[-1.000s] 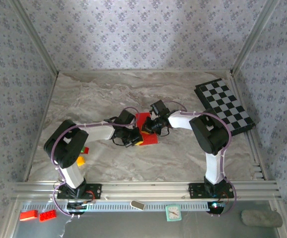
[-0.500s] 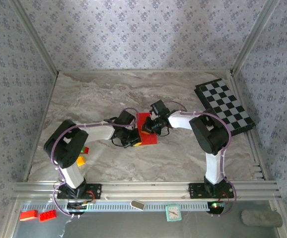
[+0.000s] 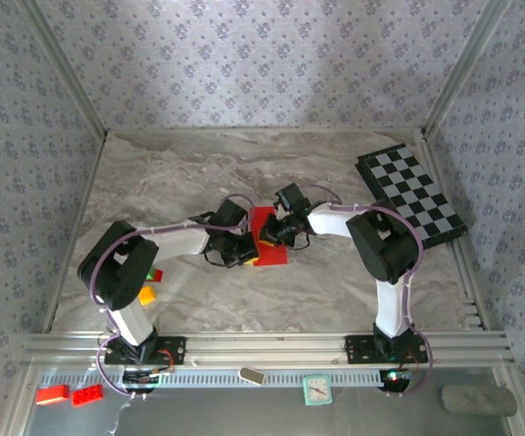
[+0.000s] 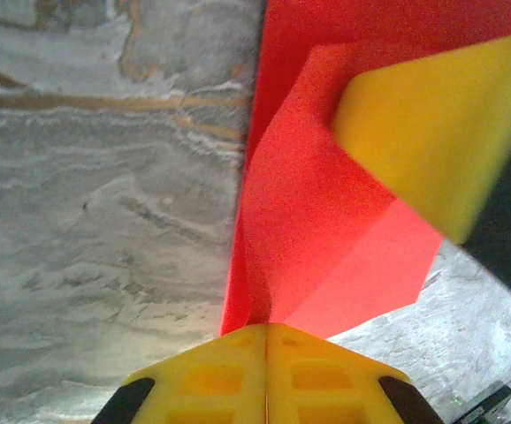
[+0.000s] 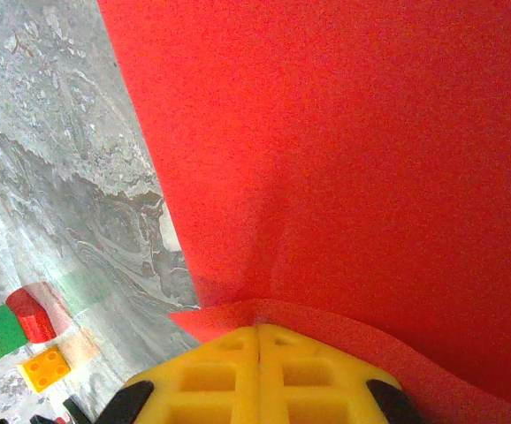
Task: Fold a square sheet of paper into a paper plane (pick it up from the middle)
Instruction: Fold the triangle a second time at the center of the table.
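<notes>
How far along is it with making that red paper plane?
Early to midway. Done: the red sheet already shows a folded crease. In hand: the left claw and right claw each pinch an edge of it. Left: it is not a narrow dart yet, so more folds remain.

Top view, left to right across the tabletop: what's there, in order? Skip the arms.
bricks → red paper → checkerboard
</notes>
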